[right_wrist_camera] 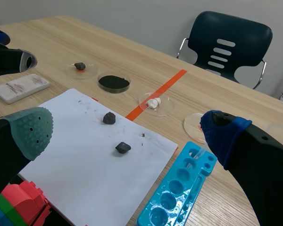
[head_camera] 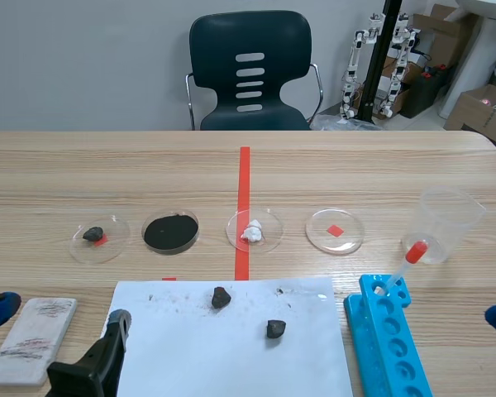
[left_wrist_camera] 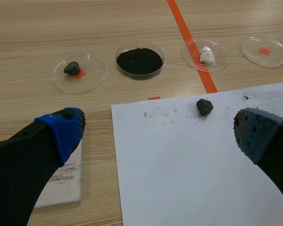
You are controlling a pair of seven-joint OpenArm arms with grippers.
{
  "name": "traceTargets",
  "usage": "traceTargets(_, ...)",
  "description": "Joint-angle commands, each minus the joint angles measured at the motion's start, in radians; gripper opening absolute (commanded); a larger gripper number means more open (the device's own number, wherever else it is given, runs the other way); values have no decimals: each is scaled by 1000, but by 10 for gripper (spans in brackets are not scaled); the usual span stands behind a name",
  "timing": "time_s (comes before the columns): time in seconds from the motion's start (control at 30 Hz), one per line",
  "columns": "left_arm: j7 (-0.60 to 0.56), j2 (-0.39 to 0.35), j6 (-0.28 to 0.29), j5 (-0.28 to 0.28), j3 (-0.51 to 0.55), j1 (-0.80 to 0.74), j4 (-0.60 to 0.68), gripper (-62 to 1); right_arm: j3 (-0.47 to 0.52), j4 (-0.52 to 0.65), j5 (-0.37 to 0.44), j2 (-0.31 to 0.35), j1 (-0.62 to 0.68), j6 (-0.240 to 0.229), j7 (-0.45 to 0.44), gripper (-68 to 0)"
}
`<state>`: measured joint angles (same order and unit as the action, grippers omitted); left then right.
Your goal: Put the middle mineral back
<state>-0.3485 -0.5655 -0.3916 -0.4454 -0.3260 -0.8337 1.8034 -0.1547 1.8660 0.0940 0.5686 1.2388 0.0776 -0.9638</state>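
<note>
Closest in, the left gripper point(left_wrist_camera: 160, 132) hangs low with its fingers spread wide, one blue pad point(left_wrist_camera: 66, 129) above the white tile point(left_wrist_camera: 63, 186) and the other above the paper point(left_wrist_camera: 179, 179).

Two small stones lie on the paper, both dark charcoal, matte and angular, with dark crumbs scattered near them. The left stone point(head_camera: 221, 297) sits by the sheet's far edge, near the end of the red tape line. The right stone point(head_camera: 275, 328) lies closer to the robot, toward the sheet's middle. Which of the two the task means cannot be told.

Beyond the paper, clear dishes stand in a row:
- The first dish point(head_camera: 116, 244) holds a dark lump on a red square.
- The second dish point(head_camera: 197, 227) is filled with black.
- The third dish point(head_camera: 271, 236) holds a white lump.
- The fourth dish point(head_camera: 351, 236) shows a red square.

Further right are a clear cup point(head_camera: 446, 223) and a red-bulbed pipette point(head_camera: 413, 251) leaning into a blue rack point(head_camera: 393, 347). The right gripper point(right_wrist_camera: 127, 134) also has its fingers spread wide.
</note>
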Motion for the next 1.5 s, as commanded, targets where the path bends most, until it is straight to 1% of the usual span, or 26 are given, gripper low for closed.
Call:
traceTargets(0.0, -17, 5, 2, 5, 1, 1, 11, 14, 3, 20, 3, 5, -4, 0, -18, 4)
traceTargets(1.47, 5, 5, 2, 5, 1, 3, 11, 14, 3, 20, 3, 5, -4, 0, -18, 4)
